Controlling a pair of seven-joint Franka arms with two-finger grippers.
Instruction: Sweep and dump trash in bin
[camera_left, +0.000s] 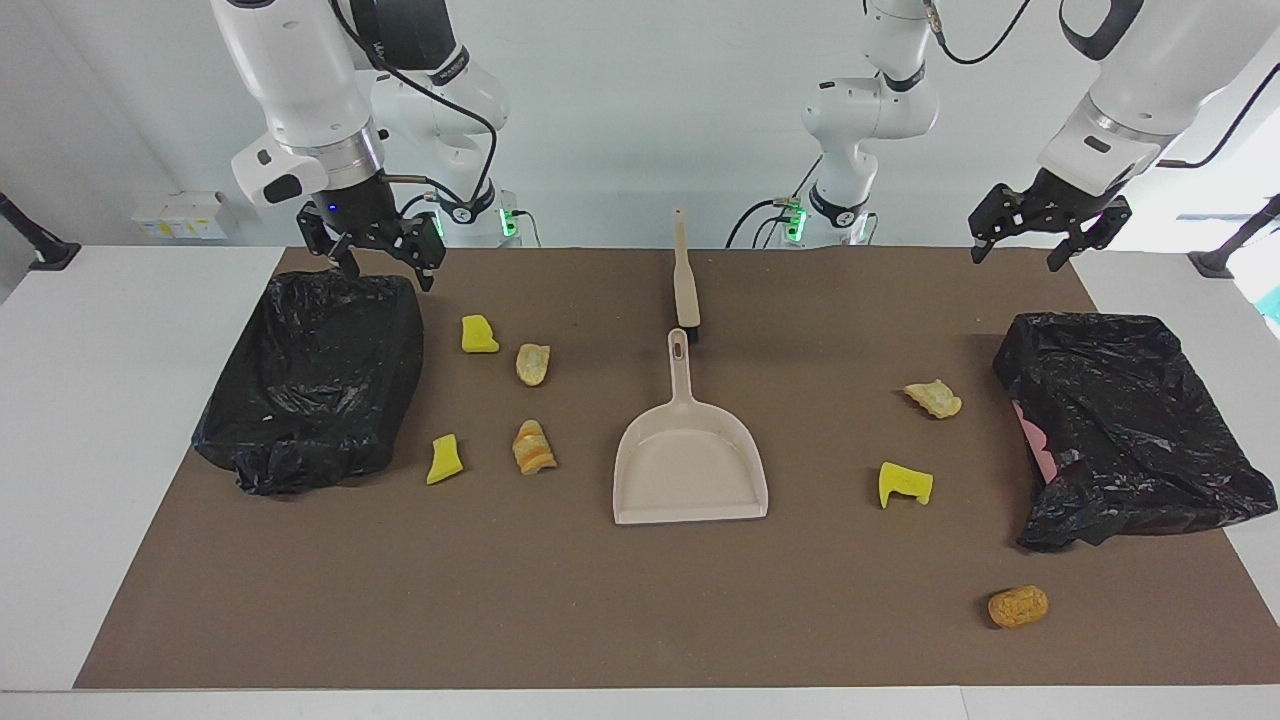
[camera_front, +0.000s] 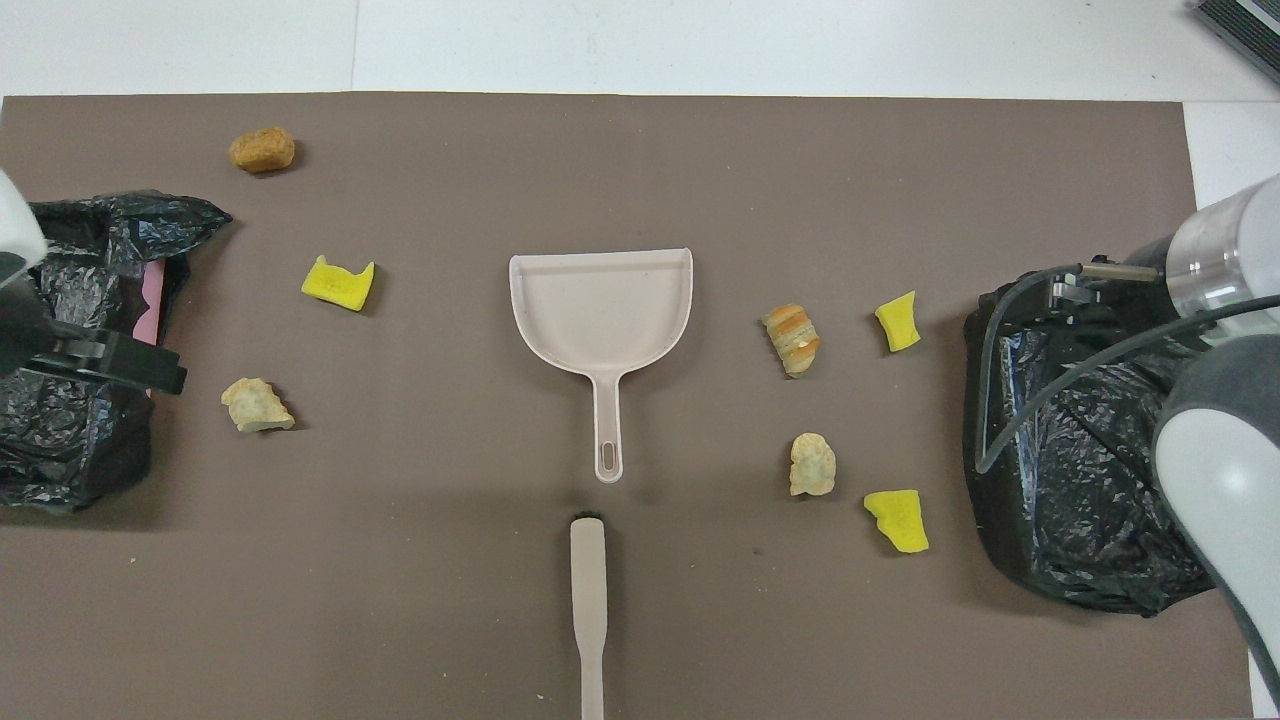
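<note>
- Bench (camera_left: 110, 420): white top, wide, evenly lit.
- Mat (camera_left: 600, 600): brown, rectangular, covering most of the bench.
- Wall (camera_left: 640, 110): plain pale white, at the robots' end.
- Socket box (camera_left: 180, 213): white, low on the wall.

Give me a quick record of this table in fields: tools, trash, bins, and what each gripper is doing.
dustpan: flat at mid-table, empty, handle toward the robots
brush: lying just nearer the robots than the dustpan handle
trash: seven scraps on the brown mat, four toward the right arm's end, three toward the left arm's
bins: black-bagged bin and black-bagged bin, one at each end
right gripper: open, empty, over its bin's rim
left gripper: open, empty, raised near its bin
</note>
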